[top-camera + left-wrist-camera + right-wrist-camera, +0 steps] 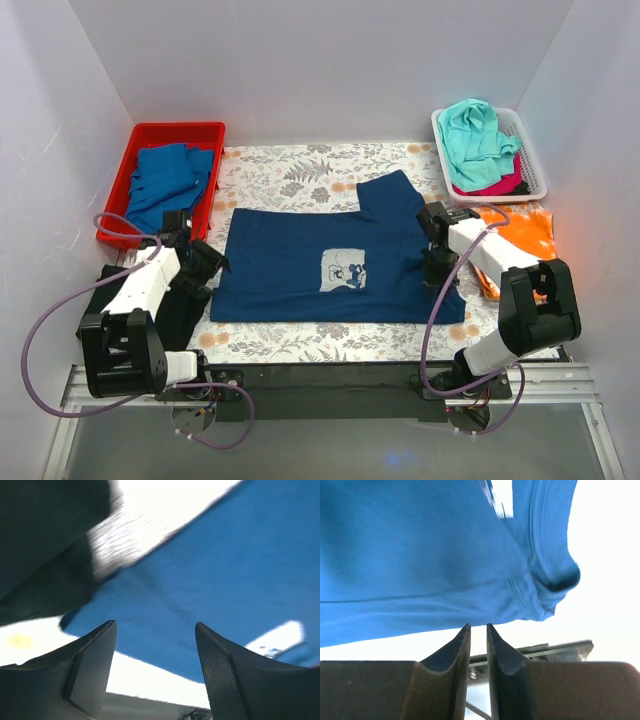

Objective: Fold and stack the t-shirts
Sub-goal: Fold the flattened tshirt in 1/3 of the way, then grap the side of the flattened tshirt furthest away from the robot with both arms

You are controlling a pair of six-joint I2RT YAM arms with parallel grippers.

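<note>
A navy blue t-shirt [300,270] with a pale grey square print [342,270] lies spread flat on the floral table cover, one sleeve pointing to the back. My left gripper [210,265] is at the shirt's left edge, open and empty; in the left wrist view its jaws [155,624] stand wide apart just above the blue cloth [215,570]. My right gripper [437,262] is at the shirt's right edge; in the right wrist view [478,625] its jaws are almost together with nothing between them, just short of the hem [420,555].
A red bin [180,128] at the back left holds mid-blue shirts [165,180]. A white basket [530,150] at the back right holds teal [475,135] and pink [500,185] shirts. An orange shirt [520,235] lies under my right arm. Black cloth [180,305] lies under my left arm.
</note>
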